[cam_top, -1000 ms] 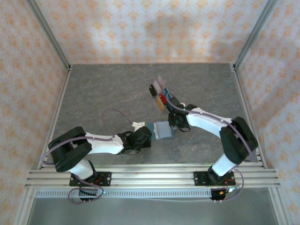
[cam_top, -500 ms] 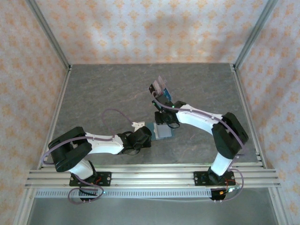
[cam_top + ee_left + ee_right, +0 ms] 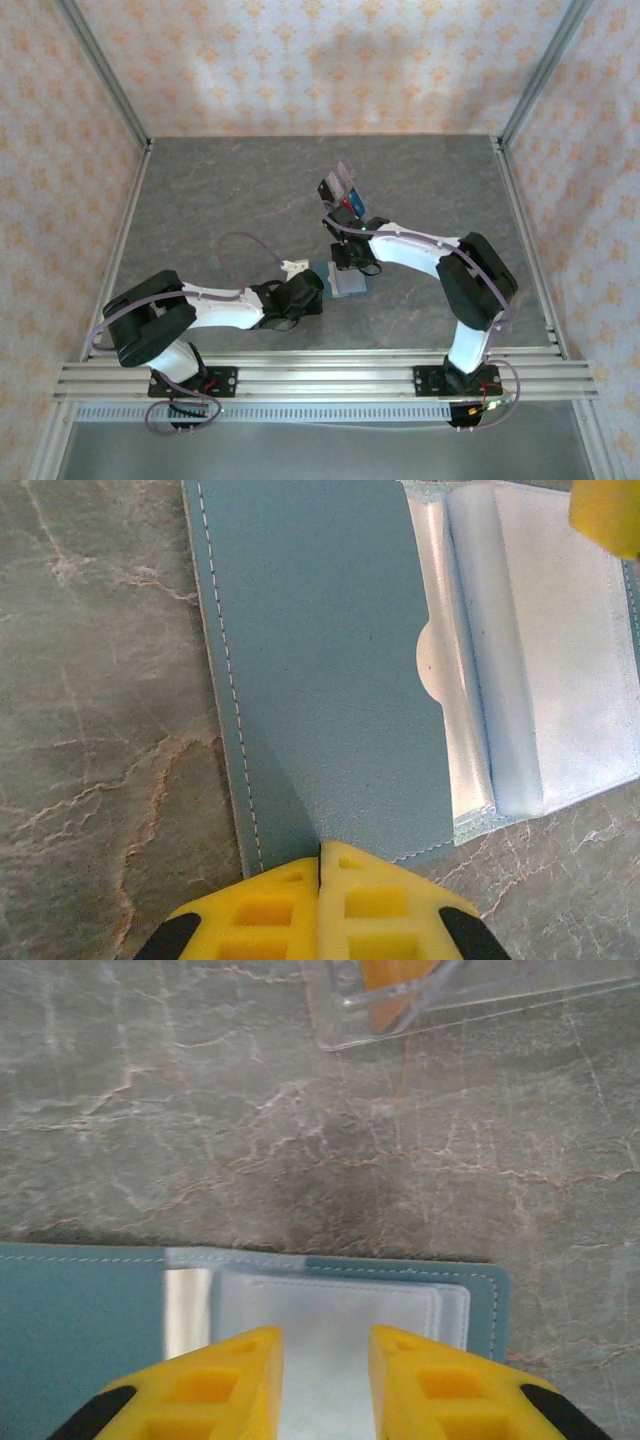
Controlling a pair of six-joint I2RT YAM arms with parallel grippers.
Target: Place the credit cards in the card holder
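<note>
While the left gripper (image 3: pixel 320 865) is clenched on the holder (image 3: pixel 320 650) flap's left edge, the holder lies open mid-counter (image 3: pixel 230 190). Right gripper (image 3: pixel 325 1345) hovers over its clear pocket, jaws parted, empty. Cards (image 3: pixel 345 200) stand in the tray (image 3: pixel 430 1000) just beyond it. Cards look thin, stiff and slick, so pinch a short edge. Holder looks soft and floppy, so it needs pinning.
</note>
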